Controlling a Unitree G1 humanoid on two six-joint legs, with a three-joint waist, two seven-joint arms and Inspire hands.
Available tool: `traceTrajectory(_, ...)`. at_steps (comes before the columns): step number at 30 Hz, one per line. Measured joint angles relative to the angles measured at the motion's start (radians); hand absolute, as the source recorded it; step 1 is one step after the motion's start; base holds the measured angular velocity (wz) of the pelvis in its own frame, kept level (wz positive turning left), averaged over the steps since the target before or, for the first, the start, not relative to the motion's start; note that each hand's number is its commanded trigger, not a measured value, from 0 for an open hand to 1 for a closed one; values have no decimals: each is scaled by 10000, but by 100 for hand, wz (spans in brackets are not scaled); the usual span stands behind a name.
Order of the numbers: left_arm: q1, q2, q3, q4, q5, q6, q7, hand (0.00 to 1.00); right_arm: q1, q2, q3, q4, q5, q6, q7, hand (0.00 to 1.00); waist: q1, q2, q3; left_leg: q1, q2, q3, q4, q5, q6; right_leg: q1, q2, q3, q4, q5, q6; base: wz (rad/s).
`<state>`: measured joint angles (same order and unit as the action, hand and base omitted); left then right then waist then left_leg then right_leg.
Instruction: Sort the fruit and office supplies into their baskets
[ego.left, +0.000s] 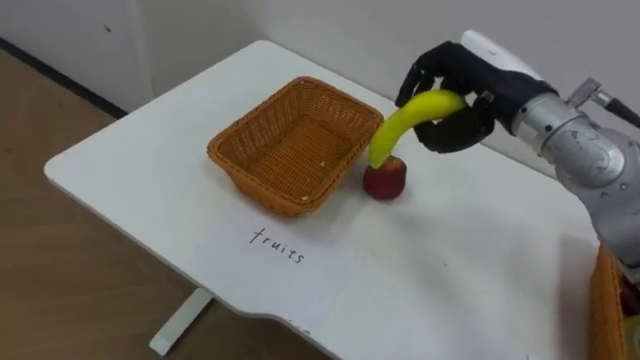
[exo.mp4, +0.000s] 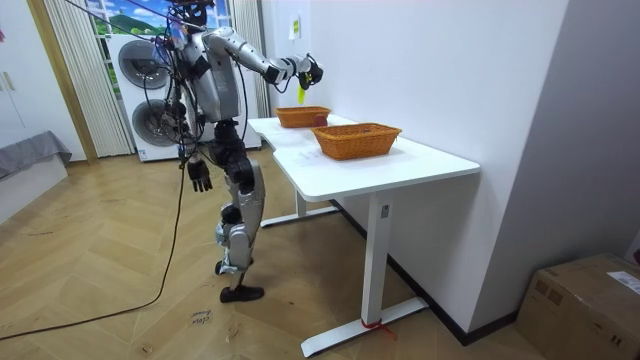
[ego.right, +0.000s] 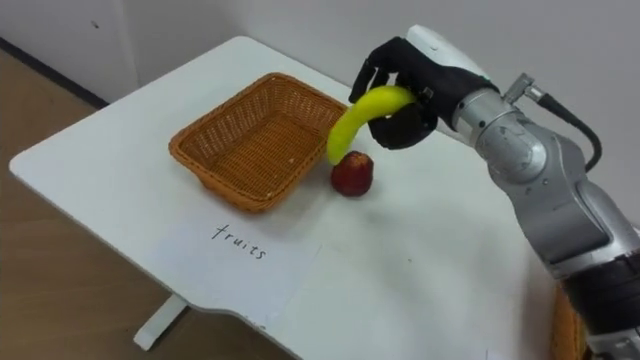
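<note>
Your right hand (ego.left: 455, 75) is clenched around the upper end of a banana (ego.left: 405, 122). The banana is held in the air and curves down and to the left from your grip. Its lower tip hangs right over a red apple (ego.left: 385, 180); whether the two touch cannot be told. The apple rests on the white surface (ego.left: 470, 270), just beside the right wall of an empty wicker basket (ego.left: 250, 185). A handwritten sheet of paper (ego.left: 275, 250) lies in front of that basket, which is likely where this fruit belongs. A second basket (ego.left: 605, 310) shows at the far right edge. Your left hand (exo.mp4: 200, 177) hangs at your side in the room view.

To do this step well, raise the banana a little first, so its tip clears both the apple and the basket rim. Then carry it left until it hangs over the middle of the basket. Lower it close to the bottom before you loosen your grip. A low sweep could set the apple rolling or catch the tip on the rim.
</note>
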<state>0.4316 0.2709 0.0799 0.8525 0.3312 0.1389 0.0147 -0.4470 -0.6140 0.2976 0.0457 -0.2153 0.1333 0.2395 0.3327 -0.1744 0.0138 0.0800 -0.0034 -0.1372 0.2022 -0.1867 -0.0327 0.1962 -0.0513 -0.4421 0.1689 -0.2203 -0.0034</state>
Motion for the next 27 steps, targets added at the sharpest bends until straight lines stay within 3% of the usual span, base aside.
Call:
traceTrajectory(3,130,-218,-13,-151,106,211,-140,0,1,348,3,81,-264,6,-6,100,47,154,92,-90,-50,-101,50,-17,19,-28,-24,-1,-11,-21,3,14)
traceTrajectory(5,271,-244,-32,-360,143,311,-298,0,2,505,6,87,-309,69,-7,100,52,264,110,-195,-119,-222,153,-12,28,-57,-96,0,-5,-54,15,16)
traceTrajectory(12,492,-296,-34,-794,149,529,-475,0,4,874,6,296,-258,119,-391,100,123,428,-11,-193,-235,-384,215,29,108,-13,-148,-211,67,-83,69,9)
traceTrajectory(18,575,-289,-46,-1249,377,723,-444,0,0,1070,3,1465,-125,238,-646,100,324,435,-15,-166,-276,-446,221,26,122,100,-209,-307,187,-116,125,6)
traceTrajectory(27,1353,-213,-45,-1359,578,941,-445,0,-4,1110,-4,2211,169,361,-1205,100,490,392,-49,-171,-302,-461,211,26,138,135,-223,-302,187,-142,131,0)
